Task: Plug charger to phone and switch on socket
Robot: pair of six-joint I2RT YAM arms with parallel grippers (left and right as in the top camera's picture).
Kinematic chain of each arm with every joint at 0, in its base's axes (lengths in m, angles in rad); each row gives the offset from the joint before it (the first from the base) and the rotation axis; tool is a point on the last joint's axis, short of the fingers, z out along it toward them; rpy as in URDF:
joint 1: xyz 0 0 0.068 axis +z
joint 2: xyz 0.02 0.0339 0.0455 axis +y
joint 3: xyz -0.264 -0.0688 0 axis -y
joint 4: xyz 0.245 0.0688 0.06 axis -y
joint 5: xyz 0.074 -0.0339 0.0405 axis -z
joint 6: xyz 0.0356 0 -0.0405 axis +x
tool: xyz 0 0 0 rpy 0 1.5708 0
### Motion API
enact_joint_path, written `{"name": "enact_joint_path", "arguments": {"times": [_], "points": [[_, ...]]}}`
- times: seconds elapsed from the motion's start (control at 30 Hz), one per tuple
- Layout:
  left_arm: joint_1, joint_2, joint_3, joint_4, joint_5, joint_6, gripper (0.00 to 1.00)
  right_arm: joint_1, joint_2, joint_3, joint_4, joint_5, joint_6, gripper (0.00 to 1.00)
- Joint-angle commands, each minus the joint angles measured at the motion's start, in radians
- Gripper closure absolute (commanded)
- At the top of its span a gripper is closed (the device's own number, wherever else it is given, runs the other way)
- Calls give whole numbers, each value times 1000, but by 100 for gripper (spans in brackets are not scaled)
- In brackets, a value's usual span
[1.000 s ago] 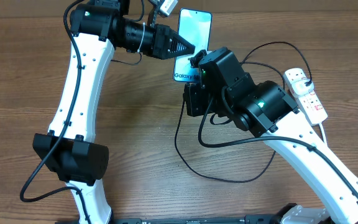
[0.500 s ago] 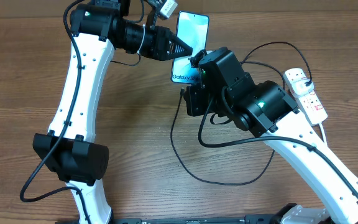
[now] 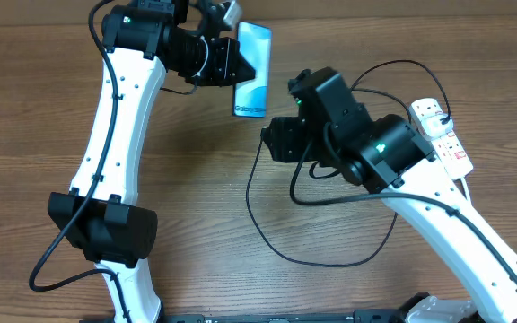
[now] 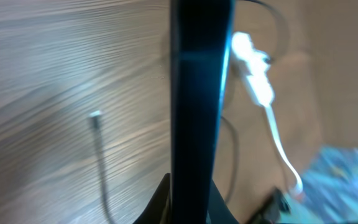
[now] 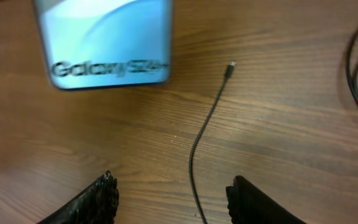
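Your left hand (image 3: pixel 238 63) is clamping the phone (image 3: pixel 252 70) by its edge, holding it tilted above the counter (image 3: pixel 187 179), nearly edge-on to the left wrist camera. Your right hand (image 5: pixel 173 193) is hovering with its jaws apart, gripping nothing, over the charger (image 5: pixel 197 140), whose connector tip (image 5: pixel 230 67) is lying on the wood near the phone's lower end. Its cable is looping back toward the socket (image 3: pixel 442 135) at the counter's right edge.

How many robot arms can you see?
2. The left arm reaches in from the left and holds the phone near the table's far edge. The right arm comes from the lower right, over the charger tip lying on the wood. None seem hidden.
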Motion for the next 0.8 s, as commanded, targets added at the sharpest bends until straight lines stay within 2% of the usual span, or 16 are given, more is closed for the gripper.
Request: {"name": "enact_joint_path", "arguments": {"times": [0.0,0.1,0.2,0.3,0.33,0.43,0.57,0.63,0.77], "points": [[7,-3,6,-6,-241,-178,96,-57,45,44,-8,-99,50,42],[8,-3,6,-34,-368,-281,96,-97,119,133,-82,-141,32,41],[11,-3,6,-64,-478,-367,96,-106,234,312,-208,-121,-15,37],[20,-3,6,-77,-507,-402,96,-105,386,529,-346,-47,-15,36],[26,-3,6,-79,-504,-402,96,-105,485,653,-420,-24,-15,33],[27,-3,6,-97,-507,-409,96,-114,636,795,-484,-26,-3,30],[39,-3,6,-119,-508,-412,96,-113,743,812,-439,-25,47,15],[48,-3,6,-131,-508,-412,96,-111,779,811,-402,-25,76,0],[76,-3,6,-158,-507,-407,96,-105,830,795,-320,-25,89,2]]}}
